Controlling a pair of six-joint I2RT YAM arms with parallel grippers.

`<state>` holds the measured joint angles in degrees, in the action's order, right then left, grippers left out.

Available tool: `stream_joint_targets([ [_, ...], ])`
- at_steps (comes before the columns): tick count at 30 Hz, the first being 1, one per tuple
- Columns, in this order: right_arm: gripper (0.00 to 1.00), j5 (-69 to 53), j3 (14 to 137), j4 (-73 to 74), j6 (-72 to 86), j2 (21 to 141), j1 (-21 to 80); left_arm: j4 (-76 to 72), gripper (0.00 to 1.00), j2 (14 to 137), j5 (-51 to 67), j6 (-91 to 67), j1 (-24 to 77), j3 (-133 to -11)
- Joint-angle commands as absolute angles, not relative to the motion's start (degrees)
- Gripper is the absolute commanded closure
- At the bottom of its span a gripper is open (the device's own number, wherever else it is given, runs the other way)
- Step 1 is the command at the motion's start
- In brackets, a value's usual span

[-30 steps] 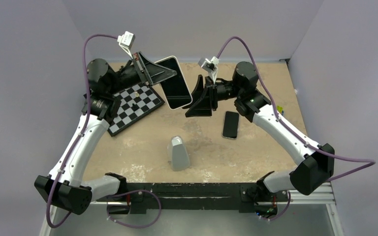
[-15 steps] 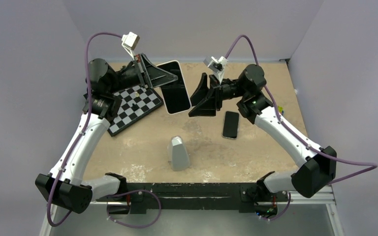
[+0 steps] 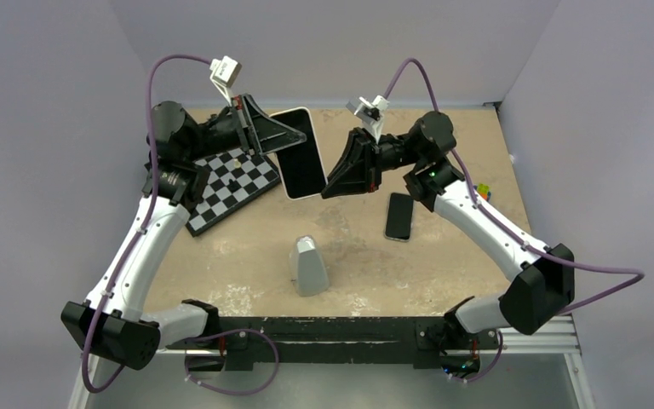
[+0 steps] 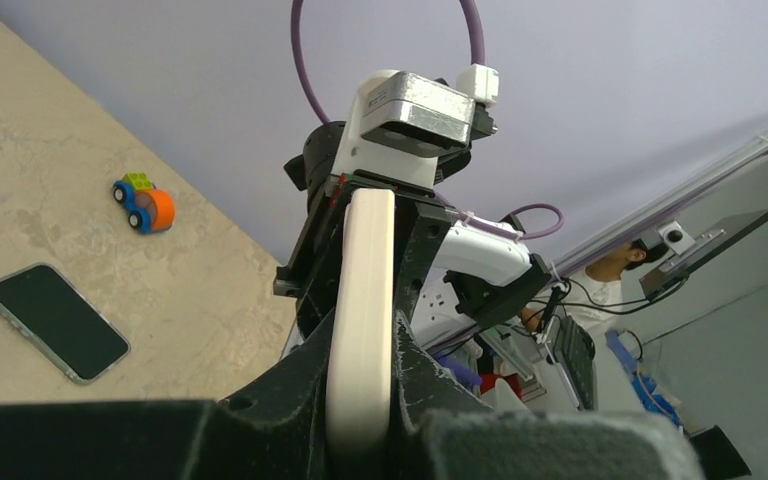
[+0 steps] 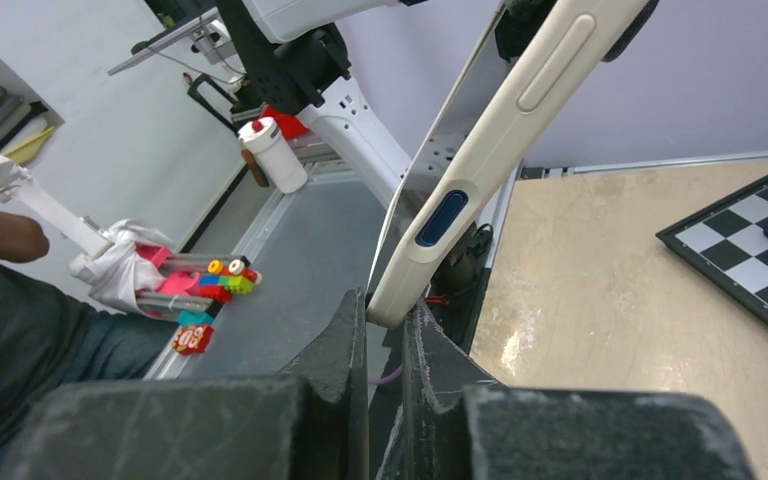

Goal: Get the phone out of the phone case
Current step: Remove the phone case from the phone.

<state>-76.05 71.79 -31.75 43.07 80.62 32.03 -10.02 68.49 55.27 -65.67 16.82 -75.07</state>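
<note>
Because the phone (image 3: 301, 160) sits inside the phone case (image 4: 362, 300), only its glossy black screen shows from above. Both wrist views catch the case's pale rim, and its back is out of sight. At the left a chessboard (image 3: 232, 183) lies on the table (image 3: 221, 273), partly covered by the left arm. Just right of it, the left gripper (image 3: 294, 136) holds the cased phone in the air over the far middle of the table, its fingers (image 4: 260, 415) closed on either face of the case at one long edge. The right gripper (image 3: 328, 191) meets the case's near right corner. Its fingers (image 5: 345, 350) stand close together with that corner at the mouth of the narrow slit, and whether they pinch it cannot be told. The phone hangs well apart from the walls. A grey tapered block (image 3: 310, 266) stands below it, nearer the bases. A second black phone (image 3: 399, 216) lies flat just right of the right gripper, and a small toy car (image 4: 143, 203) sits near the right edge.
</note>
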Motion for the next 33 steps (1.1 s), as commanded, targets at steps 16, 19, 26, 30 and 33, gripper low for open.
stream_joint_targets([
  [16, 1.00, -65.26, 79.72, -32.81, 22.19, 79.77, 36.47, -28.64, 1.00, 69.23, 57.65, -88.00, 17.05, -69.92],
  [19, 1.00, -65.80, 82.13, -32.06, 20.75, 81.06, 36.48, -28.47, 1.00, 69.24, 57.80, -88.13, 17.27, -69.79],
  [26, 1.00, -64.70, 86.83, -26.68, 16.46, 82.76, 36.81, -29.41, 1.00, 69.82, 57.71, -88.94, 17.82, -70.13],
  [30, 1.00, -60.16, 87.57, -24.10, 15.44, 82.77, 36.90, -30.46, 1.00, 69.87, 57.10, -89.55, 18.17, -70.39],
  [33, 1.00, -51.90, 88.23, -17.25, 11.44, 82.29, 37.12, -31.62, 1.00, 69.92, 56.76, -90.47, 18.24, -70.49],
])
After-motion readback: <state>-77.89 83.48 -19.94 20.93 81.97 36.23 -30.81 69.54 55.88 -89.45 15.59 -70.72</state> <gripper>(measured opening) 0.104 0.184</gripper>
